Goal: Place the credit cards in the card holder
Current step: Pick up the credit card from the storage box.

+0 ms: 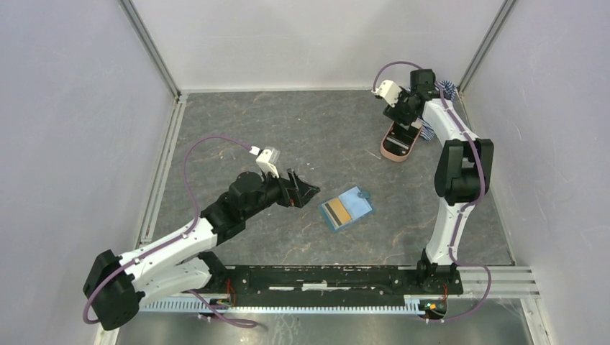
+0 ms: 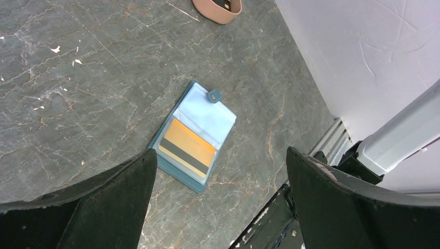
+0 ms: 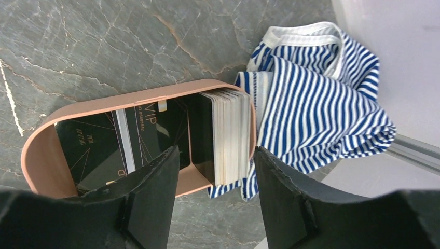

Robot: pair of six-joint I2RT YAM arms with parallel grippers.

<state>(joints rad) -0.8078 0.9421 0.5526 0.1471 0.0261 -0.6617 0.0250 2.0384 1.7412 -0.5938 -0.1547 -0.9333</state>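
Fingers (image 2: 119, 192) spread as wide as they go, my left gripper (image 1: 308, 191) hangs well above the grey marbled table (image 1: 288, 122), just left of its middle, holding nothing. It points at the card holder (image 1: 347, 208), near it but not touching. The teal wallet lies open and flat close to the table's centre, slightly toward the near edge, turned at a slant, with its pale blue inside facing up and its snap tab (image 2: 213, 95) at the farther end. A tan-gold credit card (image 2: 188, 145) with a dark stripe sits in the nearer clear pocket, squarely within the wallet's outline.

Farther back, at the far right corner of the table, my right gripper (image 3: 215, 155) points down into a pink oval case (image 3: 41, 150). Its fingers are parted about halfway and are closed on nothing that I can see. A stack of credit cards (image 3: 231, 129) stands on edge at the end of the case nearest the corner, just beyond my fingertips, and dark cards (image 3: 104, 145) with thin gold lines lie flat in the rest of the case. A crumpled blue-and-white striped cloth (image 3: 321, 104) touches that end of the case, hard against the far right corner
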